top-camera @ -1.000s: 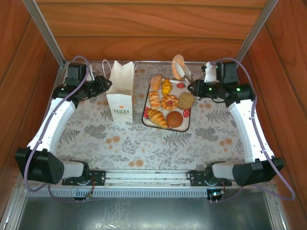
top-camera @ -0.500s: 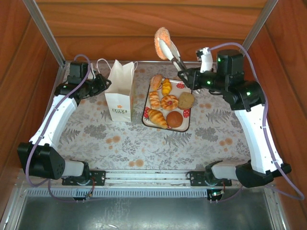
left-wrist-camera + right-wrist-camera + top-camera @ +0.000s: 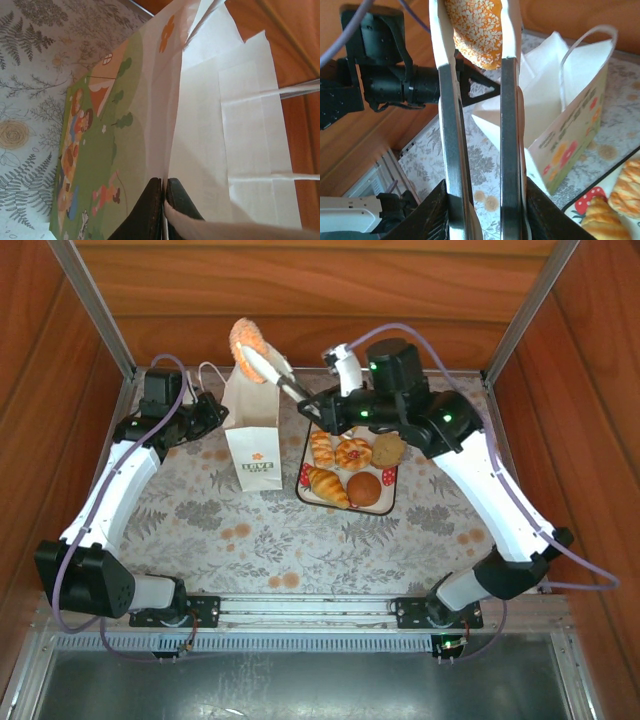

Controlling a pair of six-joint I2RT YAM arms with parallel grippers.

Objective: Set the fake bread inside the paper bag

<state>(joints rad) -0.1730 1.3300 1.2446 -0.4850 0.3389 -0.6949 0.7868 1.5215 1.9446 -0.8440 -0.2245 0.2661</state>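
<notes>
Top view, right claw (image 3: 258, 352): closed on a pair of tongs, with an orange, white-flecked ring pastry (image 3: 246, 337) held at their tips, clear of the surface (image 3: 300, 540).
Top view, pastry against bag: the ring is seen just past the top edge of the paper bag (image 3: 252, 440). It appears to be above the bag's mouth, though height is hard to judge from here.
Top view, left claw (image 3: 220, 412): laid against the bag's left side, near the top.
Top view, bag: stood upright on the patterned surface, just left of the tray (image 3: 398, 472).
Top view, tray contents: a croissant (image 3: 328, 485), a dark round bun (image 3: 364, 490), a brown bun (image 3: 388, 448), a glazed round piece (image 3: 352, 453) and a ridged roll (image 3: 321, 447) are seen. The far end is covered by the right arm (image 3: 470, 460).
Left wrist view, left claw (image 3: 164, 197): pressed together on one wall of the paper bag (image 3: 200, 125), with the paper pinched between two dark fingers.
Left wrist view, bag: the printed outer face is seen left of the pinch and the plain white inner wall to its right.
Right wrist view, right claw (image 3: 476, 15): the ring pastry (image 3: 472, 37) is gripped between the far ends of the tongs' two long arms.
Right wrist view, bag (image 3: 570, 125): the mouth is open, beyond and right of the tongs. White inner walls are seen, but the bottom is hidden.
Right wrist view, left claw (image 3: 487, 87): the tip is set against the bag's far rim.
Right wrist view, tray (image 3: 585, 200): a corner holding two pastries is seen at lower right.
</notes>
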